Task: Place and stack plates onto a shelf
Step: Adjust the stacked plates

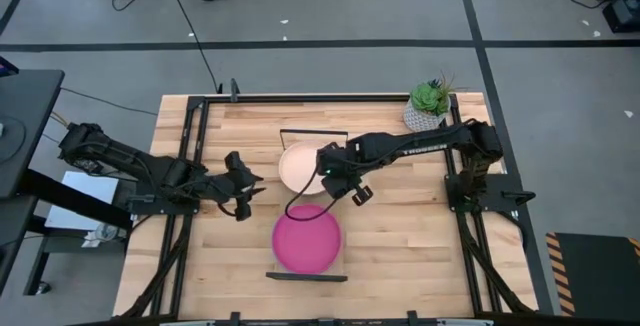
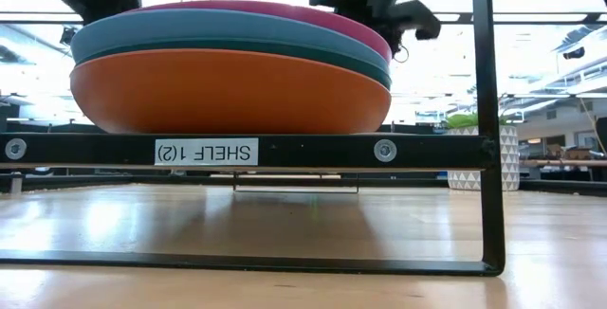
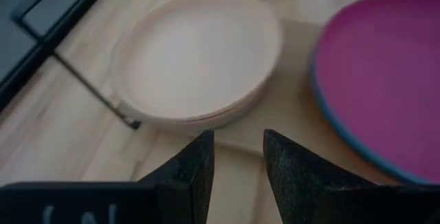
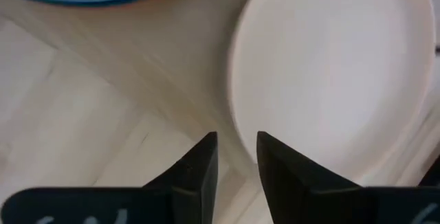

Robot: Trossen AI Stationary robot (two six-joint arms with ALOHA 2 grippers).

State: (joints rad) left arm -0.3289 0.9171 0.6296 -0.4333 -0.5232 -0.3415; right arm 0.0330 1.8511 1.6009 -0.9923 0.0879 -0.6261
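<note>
The shelf lies lengthwise from far to near, with black wire frames at both ends. A peach-cream plate tops a low stack on its far half. A magenta plate tops the stack on its near half; in the low view, orange, dark teal and light blue plates lie under it. My right gripper is open by a narrow gap and hovers at the peach-cream plate's rim, on its right side. My left gripper, also narrowly open, sits left of the shelf and points at the peach-cream plate.
A small potted plant stands at the table's far right corner. The black arm frames run along both sides of the table. Bare slatted tabletop lies right of the shelf and to its near left.
</note>
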